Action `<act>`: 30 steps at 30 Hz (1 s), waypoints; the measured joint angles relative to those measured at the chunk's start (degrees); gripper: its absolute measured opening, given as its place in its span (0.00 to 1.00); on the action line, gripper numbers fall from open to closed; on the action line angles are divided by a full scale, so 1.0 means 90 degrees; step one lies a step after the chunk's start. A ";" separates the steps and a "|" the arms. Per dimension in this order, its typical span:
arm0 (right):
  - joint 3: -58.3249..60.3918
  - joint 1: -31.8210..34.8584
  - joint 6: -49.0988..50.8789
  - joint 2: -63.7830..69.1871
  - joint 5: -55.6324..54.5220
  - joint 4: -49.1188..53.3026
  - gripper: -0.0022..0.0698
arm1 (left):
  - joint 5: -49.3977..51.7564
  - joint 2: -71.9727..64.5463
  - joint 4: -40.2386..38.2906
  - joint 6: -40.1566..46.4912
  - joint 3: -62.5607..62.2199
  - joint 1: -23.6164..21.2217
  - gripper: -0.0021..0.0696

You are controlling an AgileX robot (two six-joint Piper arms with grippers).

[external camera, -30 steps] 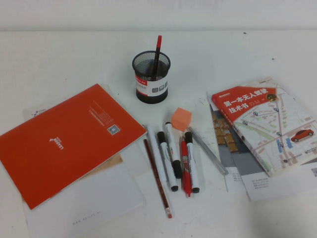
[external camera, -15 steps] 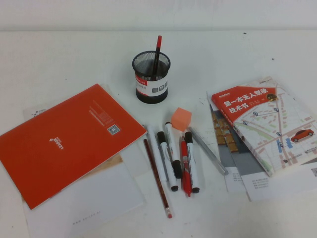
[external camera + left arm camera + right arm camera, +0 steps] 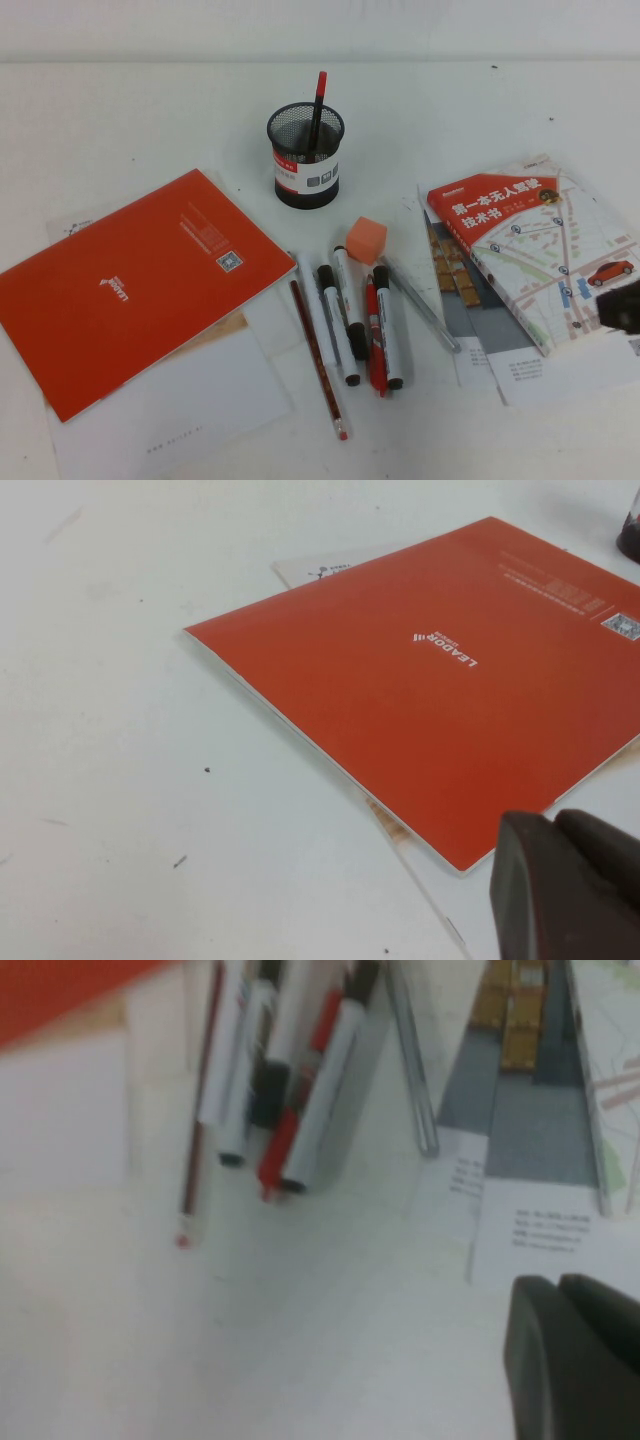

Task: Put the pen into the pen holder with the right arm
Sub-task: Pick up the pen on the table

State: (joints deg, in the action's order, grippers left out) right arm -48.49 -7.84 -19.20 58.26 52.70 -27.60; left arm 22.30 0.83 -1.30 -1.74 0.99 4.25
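Pen: we see the silver-grey pen (image 3: 420,305) lying flat on the bench (image 3: 150,110), just right of the markers (image 3: 385,325), its far end beside the orange cube (image 3: 365,240).
Pen holder: the holder (image 3: 306,155) stands upright beyond the cube, a red pen (image 3: 317,105) in it.
Right hand: the right hand (image 3: 622,308) shows at the right edge over the map book (image 3: 530,250); we cannot tell its opening.
Left hand: the left hand (image 3: 565,890) hangs by the orange notebook (image 3: 450,690); opening unclear.
Progress: we judge nothing is done; grasp, carry and drop remain.
Views: only the right wrist view shows the pen (image 3: 410,1070) close up; the high view alone shows the holder.
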 joint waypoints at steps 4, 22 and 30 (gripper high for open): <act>-0.0676 -0.0815 0.0683 0.1173 0.0166 0.1251 0.00 | 0.0000 0.0000 0.0000 0.0000 0.0000 0.0000 0.03; -0.4323 -0.2207 0.1162 0.5114 0.1883 0.3430 0.00 | 0.0000 0.0000 0.0000 0.0000 0.0000 0.0000 0.03; -0.5405 -0.2711 0.1166 0.6138 0.1912 0.3494 0.09 | 0.0000 0.0000 0.0000 0.0000 0.0000 0.0000 0.03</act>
State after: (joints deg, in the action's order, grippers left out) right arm -97.14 -32.24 -8.71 113.49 69.91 3.85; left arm 22.30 0.83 -1.30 -1.74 0.99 4.25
